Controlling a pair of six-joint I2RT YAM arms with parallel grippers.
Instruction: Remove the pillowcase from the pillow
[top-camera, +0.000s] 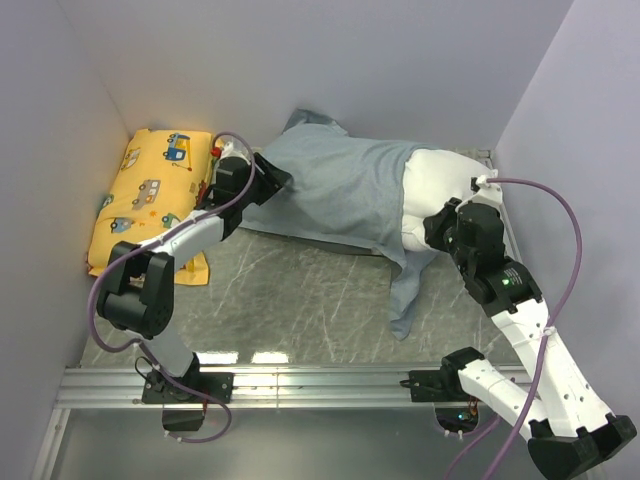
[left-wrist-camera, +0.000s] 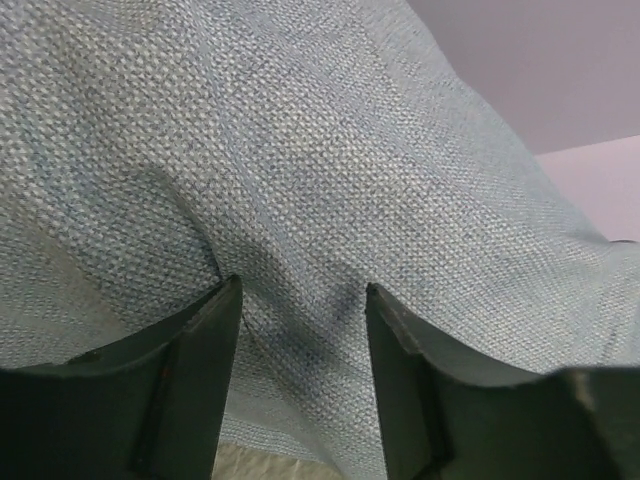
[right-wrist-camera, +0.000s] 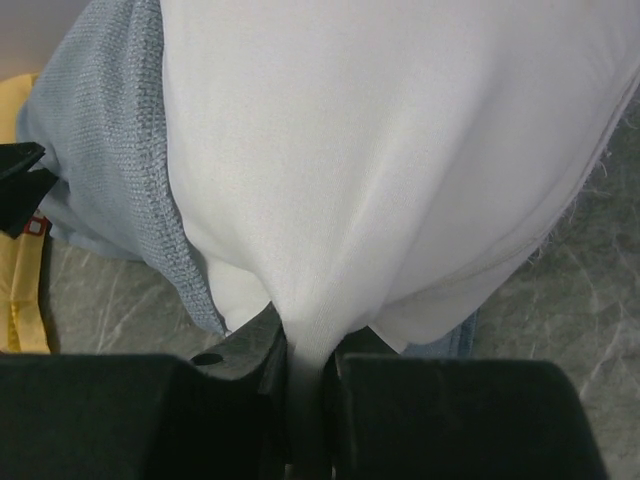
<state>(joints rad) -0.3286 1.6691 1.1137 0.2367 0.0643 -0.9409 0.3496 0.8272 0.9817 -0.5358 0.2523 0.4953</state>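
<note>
The grey-blue pillowcase (top-camera: 330, 185) lies across the back of the table and covers the left part of the white pillow (top-camera: 440, 180), whose right end sticks out bare. My left gripper (top-camera: 272, 180) is at the pillowcase's left end. In the left wrist view its jaws (left-wrist-camera: 302, 290) stand apart, pressed into the pillowcase (left-wrist-camera: 300, 150), with a fold of weave between them. My right gripper (top-camera: 432, 232) is shut on a pinch of the pillow's white cloth (right-wrist-camera: 380, 150), jaws tight together (right-wrist-camera: 305, 345). The pillowcase's edge (right-wrist-camera: 110, 150) shows to the left of it.
A yellow pillow with cartoon cars (top-camera: 150, 190) lies against the left wall, just behind my left arm. A strip of pillowcase trails toward the front (top-camera: 405, 295) over the marbled table (top-camera: 290, 290). Walls close in on three sides; a metal rail (top-camera: 320, 385) runs along the near edge.
</note>
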